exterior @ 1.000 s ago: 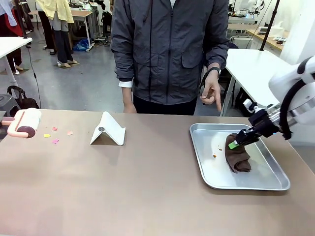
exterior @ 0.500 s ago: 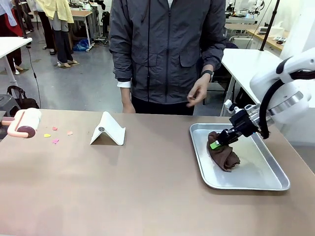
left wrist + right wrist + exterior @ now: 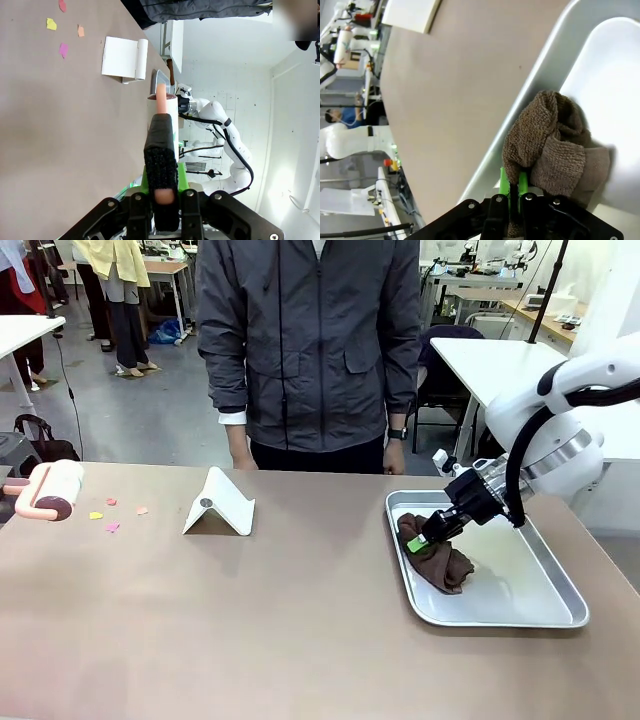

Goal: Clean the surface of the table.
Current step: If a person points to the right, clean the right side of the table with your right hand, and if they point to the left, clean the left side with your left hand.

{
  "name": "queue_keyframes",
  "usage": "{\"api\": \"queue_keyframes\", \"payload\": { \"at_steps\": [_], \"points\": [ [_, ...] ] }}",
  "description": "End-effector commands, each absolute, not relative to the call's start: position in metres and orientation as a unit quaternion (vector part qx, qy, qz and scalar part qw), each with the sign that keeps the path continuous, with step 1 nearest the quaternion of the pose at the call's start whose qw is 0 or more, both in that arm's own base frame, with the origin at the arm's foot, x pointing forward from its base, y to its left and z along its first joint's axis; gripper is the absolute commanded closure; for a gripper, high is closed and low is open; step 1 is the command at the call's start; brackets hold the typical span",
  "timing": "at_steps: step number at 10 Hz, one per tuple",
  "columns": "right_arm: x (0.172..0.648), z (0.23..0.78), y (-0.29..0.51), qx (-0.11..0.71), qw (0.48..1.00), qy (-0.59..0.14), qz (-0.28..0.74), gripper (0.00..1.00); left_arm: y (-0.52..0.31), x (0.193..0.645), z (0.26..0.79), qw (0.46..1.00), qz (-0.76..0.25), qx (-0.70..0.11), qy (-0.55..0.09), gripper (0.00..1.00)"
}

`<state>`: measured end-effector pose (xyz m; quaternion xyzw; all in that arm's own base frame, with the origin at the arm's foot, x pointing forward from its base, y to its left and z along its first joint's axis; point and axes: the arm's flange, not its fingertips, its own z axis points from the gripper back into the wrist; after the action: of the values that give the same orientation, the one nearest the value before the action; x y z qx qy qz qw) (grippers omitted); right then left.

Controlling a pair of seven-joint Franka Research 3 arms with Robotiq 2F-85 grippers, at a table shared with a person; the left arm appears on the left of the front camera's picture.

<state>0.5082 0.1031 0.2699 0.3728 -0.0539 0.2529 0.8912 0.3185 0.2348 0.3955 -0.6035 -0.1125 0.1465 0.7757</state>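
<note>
We have dragged the cloth (image 3: 437, 558) leftward across the tray (image 3: 540, 618), right jaws clamped on it; bench (image 3: 250, 620) wiping is pending. Left jaws grip the roller (image 3: 161, 145) handle.

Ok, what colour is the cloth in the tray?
The cloth is brown, clearest in the right wrist view.
</note>
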Motion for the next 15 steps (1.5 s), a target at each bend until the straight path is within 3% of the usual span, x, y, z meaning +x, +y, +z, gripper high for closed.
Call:
{"api": "queue_keyframes", "payload": {
  "at_steps": [1, 4, 9, 13, 15],
  "points": [
    [0.508, 0.263, 0.102, 0.323, 0.912, -0.070, 0.244, 0.94, 0.237, 0.315, 0.398, 0.772, 0.136, -0.610, -0.117, 1.00],
    [0.511, 0.265, 0.075, 0.272, 0.938, -0.054, 0.209, 0.94, 0.237, 0.315, 0.398, 0.772, 0.136, -0.610, -0.117, 1.00],
    [0.506, 0.281, -0.007, 0.276, 0.950, -0.071, 0.128, 0.94, 0.237, 0.315, 0.398, 0.772, 0.136, -0.610, -0.117, 1.00],
    [0.495, 0.286, -0.052, 0.317, 0.939, -0.112, 0.070, 0.94, 0.237, 0.315, 0.398, 0.772, 0.136, -0.610, -0.117, 1.00],
    [0.497, 0.289, -0.051, 0.379, 0.911, -0.149, 0.072, 0.94, 0.237, 0.315, 0.398, 0.772, 0.136, -0.610, -0.117, 1.00]
  ]
}}
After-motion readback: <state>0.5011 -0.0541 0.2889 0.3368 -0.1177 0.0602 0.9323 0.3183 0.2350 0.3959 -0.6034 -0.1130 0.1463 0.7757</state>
